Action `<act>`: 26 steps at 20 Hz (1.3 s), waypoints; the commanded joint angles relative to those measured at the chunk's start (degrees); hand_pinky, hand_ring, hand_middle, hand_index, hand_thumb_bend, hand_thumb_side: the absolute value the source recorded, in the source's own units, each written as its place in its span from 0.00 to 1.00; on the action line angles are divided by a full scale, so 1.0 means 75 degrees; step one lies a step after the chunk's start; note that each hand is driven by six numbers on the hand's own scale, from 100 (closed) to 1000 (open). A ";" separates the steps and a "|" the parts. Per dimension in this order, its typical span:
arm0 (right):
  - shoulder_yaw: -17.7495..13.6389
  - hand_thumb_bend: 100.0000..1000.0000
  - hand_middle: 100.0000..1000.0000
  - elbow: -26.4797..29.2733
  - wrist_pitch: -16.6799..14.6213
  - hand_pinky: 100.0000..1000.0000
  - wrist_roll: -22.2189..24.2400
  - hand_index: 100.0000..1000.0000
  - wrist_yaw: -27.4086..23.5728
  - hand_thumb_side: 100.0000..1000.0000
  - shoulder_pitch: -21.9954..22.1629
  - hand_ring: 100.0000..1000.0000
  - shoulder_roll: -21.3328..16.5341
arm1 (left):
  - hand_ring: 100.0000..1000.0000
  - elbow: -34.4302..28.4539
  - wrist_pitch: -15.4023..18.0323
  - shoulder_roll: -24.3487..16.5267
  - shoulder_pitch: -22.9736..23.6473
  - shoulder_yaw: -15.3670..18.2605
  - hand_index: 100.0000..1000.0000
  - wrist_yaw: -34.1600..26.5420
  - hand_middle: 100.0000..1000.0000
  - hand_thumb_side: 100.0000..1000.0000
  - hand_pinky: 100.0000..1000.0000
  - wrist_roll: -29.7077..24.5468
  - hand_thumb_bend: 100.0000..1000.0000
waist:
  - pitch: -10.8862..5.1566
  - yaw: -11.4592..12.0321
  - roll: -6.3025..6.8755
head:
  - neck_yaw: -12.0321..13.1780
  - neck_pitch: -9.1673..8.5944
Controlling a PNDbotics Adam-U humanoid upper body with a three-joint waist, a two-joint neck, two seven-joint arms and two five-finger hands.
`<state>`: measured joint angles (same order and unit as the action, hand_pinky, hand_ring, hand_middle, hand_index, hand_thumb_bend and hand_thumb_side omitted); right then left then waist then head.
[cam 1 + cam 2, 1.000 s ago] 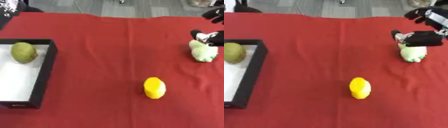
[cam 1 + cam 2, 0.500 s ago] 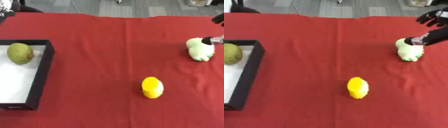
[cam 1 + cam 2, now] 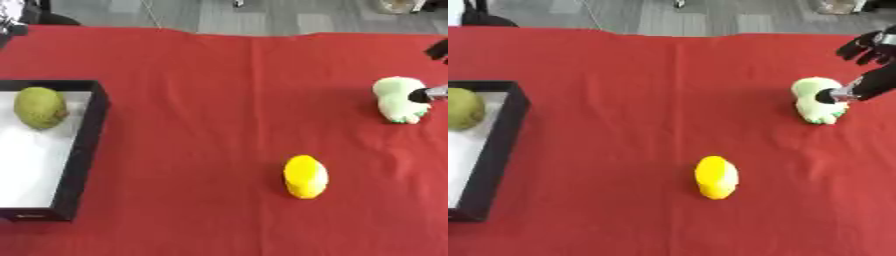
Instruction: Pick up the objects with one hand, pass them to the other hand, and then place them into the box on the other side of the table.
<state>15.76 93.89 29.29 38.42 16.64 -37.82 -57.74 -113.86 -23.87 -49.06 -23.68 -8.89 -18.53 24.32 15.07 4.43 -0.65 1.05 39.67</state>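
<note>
The right robot hand [image 3: 866, 82], fingers spread and empty, hovers above the pale green toy's [image 3: 817, 99] 3 o'clock side; the yellow toy [image 3: 716, 177] lies toward 7 o'clock

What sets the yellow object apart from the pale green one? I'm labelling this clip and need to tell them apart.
The yellow object is bright yellow, the pale green object whitish green. The yellow one lies near the table's middle, towards the front; the pale green one lies far right. Nothing is near the yellow one, while the right hand is at the pale green one's side. Both rest on the red cloth, outside the box.
</note>
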 commanded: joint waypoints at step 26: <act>0.0344 0.45 0.88 -0.1062 -0.0313 0.98 0.0076 0.94 0.0413 0.38 -0.0286 0.92 0.0401 | 0.70 -0.0098 -0.0228 -0.0049 -0.0157 -0.0028 0.68 -0.0015 0.56 0.68 0.77 0.0114 0.00 | 0.0076 0.0121 0.0012 | -0.0244 -0.0034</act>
<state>18.75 85.99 26.72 38.34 19.41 -38.91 -53.56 -113.86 -25.48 -48.31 -23.99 -9.42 -18.55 25.07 15.65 5.31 -0.64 -0.68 39.67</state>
